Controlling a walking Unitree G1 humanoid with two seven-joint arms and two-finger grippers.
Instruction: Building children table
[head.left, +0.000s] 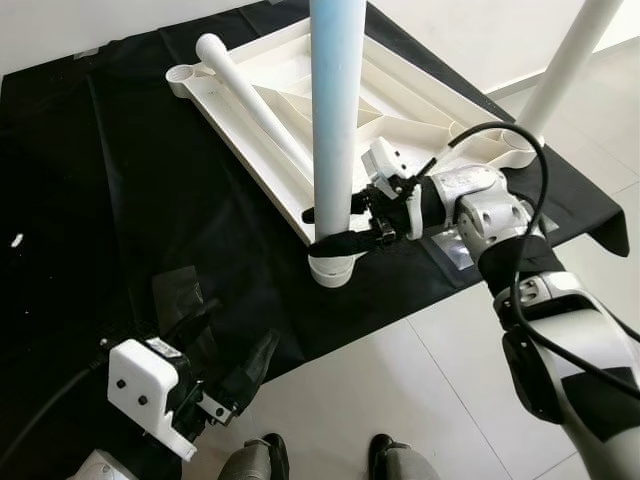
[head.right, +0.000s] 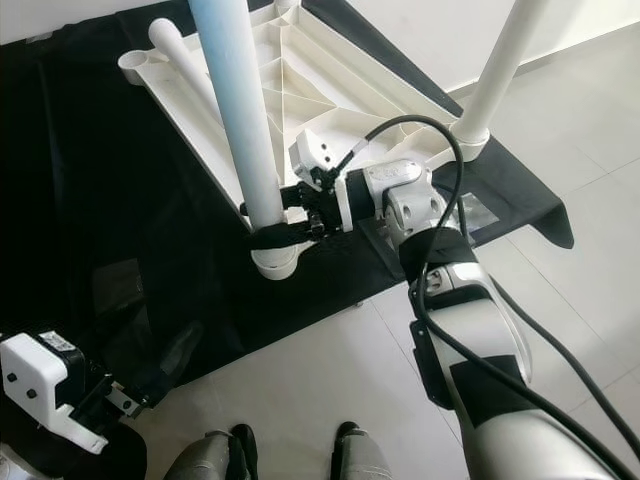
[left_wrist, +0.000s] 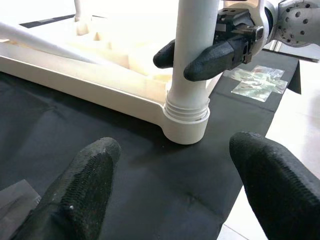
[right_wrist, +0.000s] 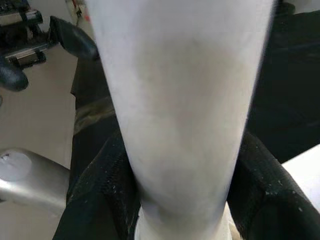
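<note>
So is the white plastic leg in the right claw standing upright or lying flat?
Upright: the white plastic leg stands in the tabletop's corner socket, right claw around it.

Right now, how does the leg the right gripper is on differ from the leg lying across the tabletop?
The gripped leg stands upright in a corner socket of the upturned tabletop; the loose leg lies flat across its ribbed underside. The right gripper clamps the gripped leg near its base; nothing holds the loose leg. Both are white tapered tubes.

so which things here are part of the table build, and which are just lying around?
Job:
- white plastic tabletop, upside down
- upright white leg, clamped by right gripper
- second standing leg
- loose white leg lying on the tabletop

Lying about:
- clear tape strips
- black table cloth
- left gripper, open, idle
</note>
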